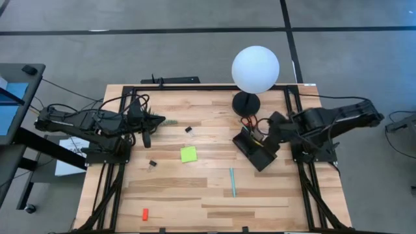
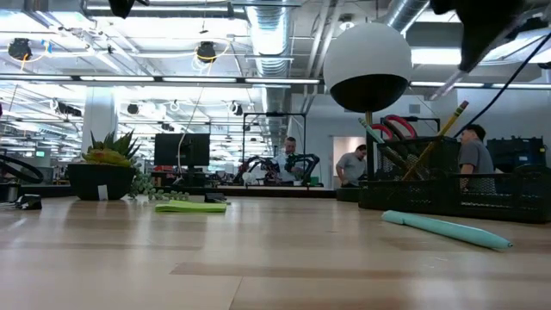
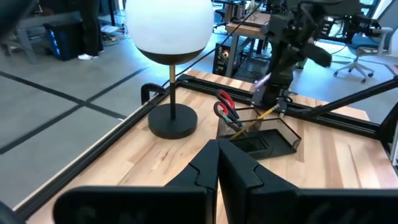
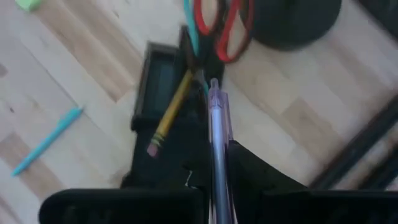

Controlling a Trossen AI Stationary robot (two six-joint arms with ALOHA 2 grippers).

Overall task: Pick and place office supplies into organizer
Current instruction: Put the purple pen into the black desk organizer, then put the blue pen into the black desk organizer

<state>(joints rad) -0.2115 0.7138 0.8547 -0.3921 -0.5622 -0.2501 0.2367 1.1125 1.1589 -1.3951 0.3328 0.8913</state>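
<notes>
In the high view the black organizer (image 1: 257, 151) sits right of centre on the wooden tabletop (image 1: 195, 188), just below the round black base of the white globe lamp (image 1: 255, 68), and the right pincer (image 1: 265, 133) hangs over the organizer's upper end. The left pincer (image 1: 161, 119) waits at the upper left of the tabletop. Loose supplies lie apart on the wood: a lime-green sticky-note pad (image 1: 188, 154) at centre, a teal pen (image 1: 232, 182) lower right of it, a small red-orange piece (image 1: 145, 213) near the bottom left, and two tiny black clips (image 1: 188, 130) (image 1: 153, 163). In the low view the organizer (image 2: 448, 185) stands at the right with red-handled scissors (image 2: 398, 127) and a pencil (image 2: 435, 131) sticking up from it, the teal pen (image 2: 448, 229) lying in front, the pad (image 2: 189, 207) left of centre, and a potted plant (image 2: 103, 168) at far left. In the left wrist view that arm's own fingers (image 3: 233, 171) are pressed together with nothing between them; the organizer (image 3: 264, 134) and scissors (image 3: 227, 109) show beyond, beside the lamp base. In the right wrist view the right pincer (image 4: 214, 180) is nearly closed around a purple pen (image 4: 217, 130), whose tip points down at the organizer (image 4: 158, 84) holding the pencil (image 4: 171, 112) and scissors (image 4: 224, 25).
</notes>
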